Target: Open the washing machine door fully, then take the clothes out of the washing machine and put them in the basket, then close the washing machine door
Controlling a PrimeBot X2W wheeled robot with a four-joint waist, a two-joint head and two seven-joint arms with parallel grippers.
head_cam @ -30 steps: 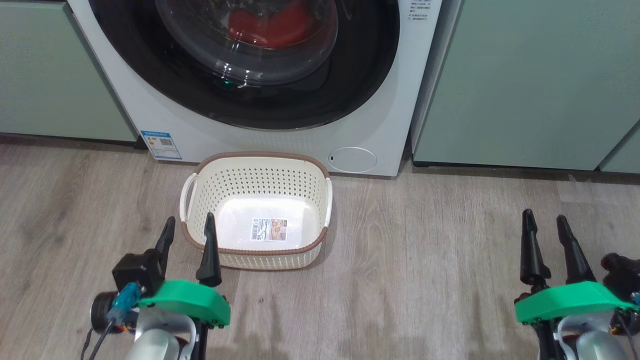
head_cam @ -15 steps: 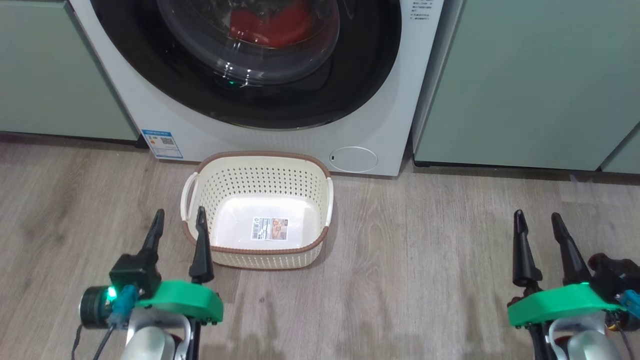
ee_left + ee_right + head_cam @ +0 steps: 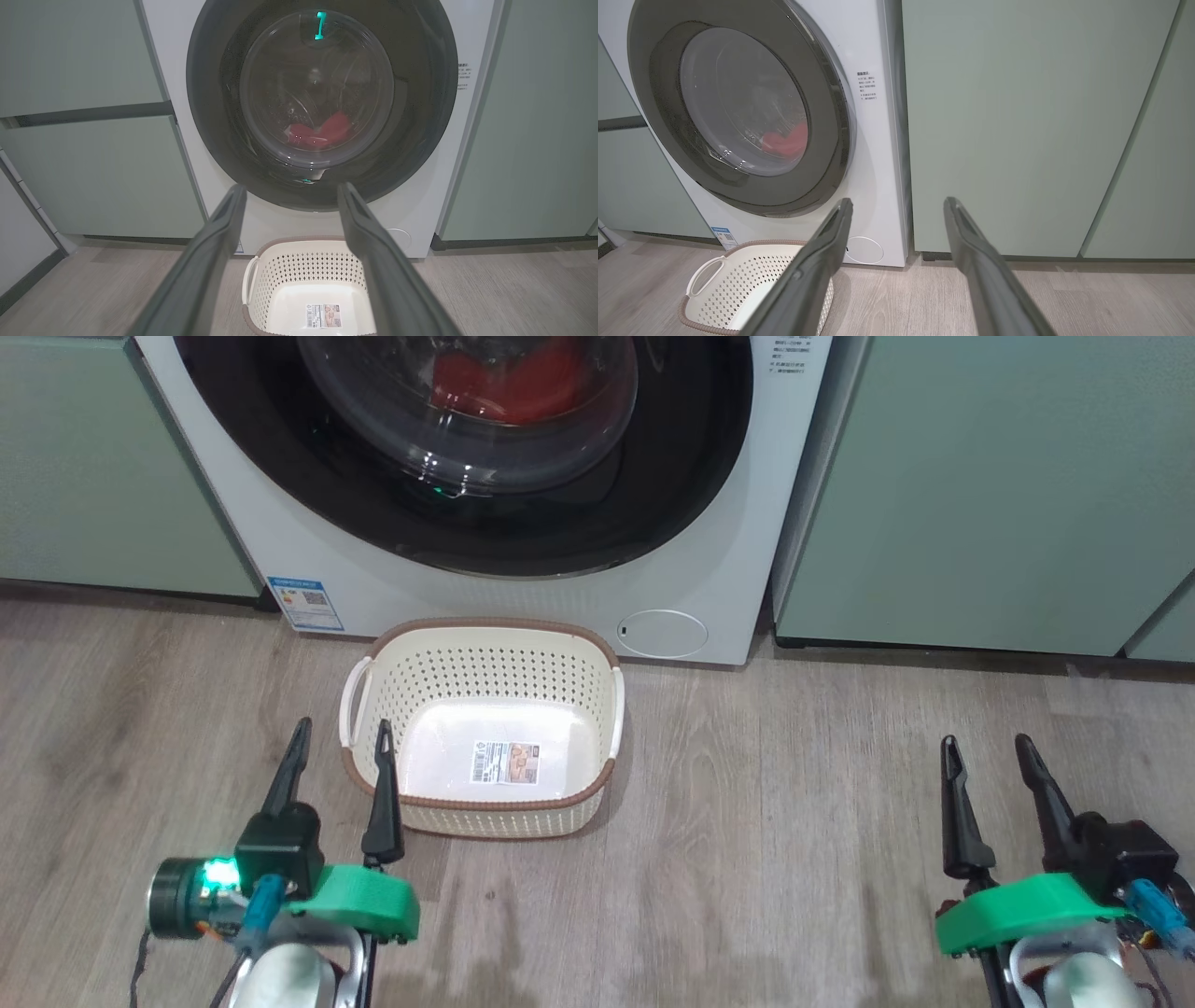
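Note:
The white washing machine (image 3: 709, 551) (image 3: 420, 205) (image 3: 878, 154) stands between cabinets. Its round black-rimmed door (image 3: 467, 523) (image 3: 439, 107) (image 3: 822, 154) looks closed against the front. Red clothes (image 3: 504, 387) (image 3: 320, 133) (image 3: 787, 140) lie inside, seen through the clear window. The cream basket (image 3: 481, 658) (image 3: 280, 275) (image 3: 733, 284) sits empty on the floor in front of the machine. My left gripper (image 3: 341, 728) (image 3: 289, 189) hangs open at the basket's left front corner, holding nothing. My right gripper (image 3: 987, 742) (image 3: 896, 203) is open far to the right over bare floor.
Pale green cabinets (image 3: 980, 485) (image 3: 84, 168) (image 3: 1017, 116) flank the machine on both sides. A small round white flap (image 3: 661, 633) sits low on the machine's front right. Wood-look floor (image 3: 794, 821) spreads around the basket.
Both grippers have shifted slightly: the left one turned a little and the right one drew leftward and lower in view. The head camera has drifted a little. Door, clothes and basket stay put.

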